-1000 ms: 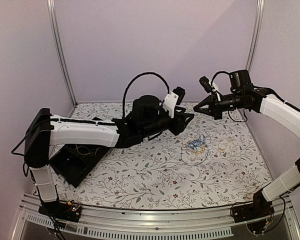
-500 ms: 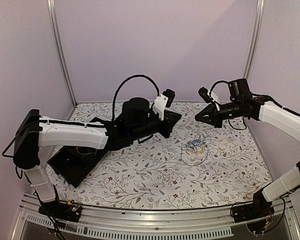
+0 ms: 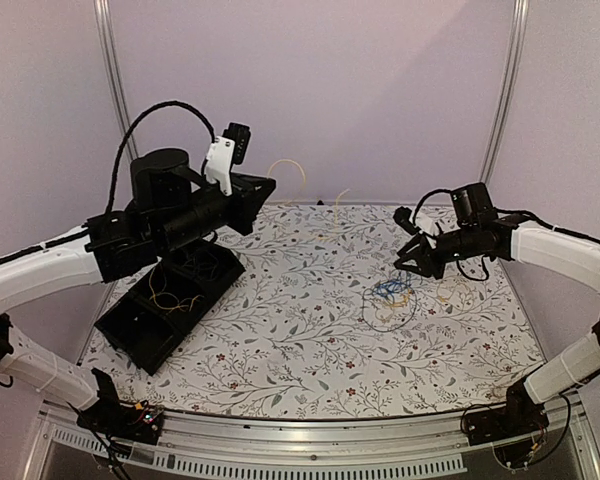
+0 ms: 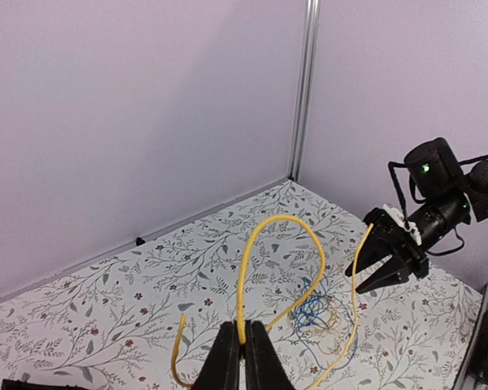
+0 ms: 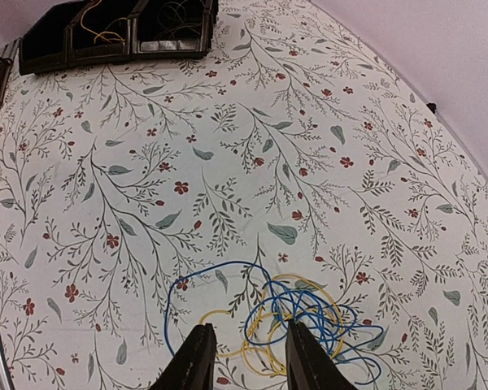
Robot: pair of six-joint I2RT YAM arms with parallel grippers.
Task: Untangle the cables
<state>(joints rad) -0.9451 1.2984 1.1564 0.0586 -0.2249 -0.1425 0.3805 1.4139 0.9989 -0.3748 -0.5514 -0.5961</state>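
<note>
Lab robot cell: plain lilac walls [image 3: 310,90], aluminium corner posts [image 3: 118,110], floral-print tabletop [image 3: 290,350], bolted robot arms [image 3: 50,272].

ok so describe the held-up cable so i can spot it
Find the black tray at the left of the floral table; the left end effector is raised near its far end. Pinched in it, the yellow cable arches in a tall loop, the only one in the air; the blue and yellow tangle lies flat.
</note>
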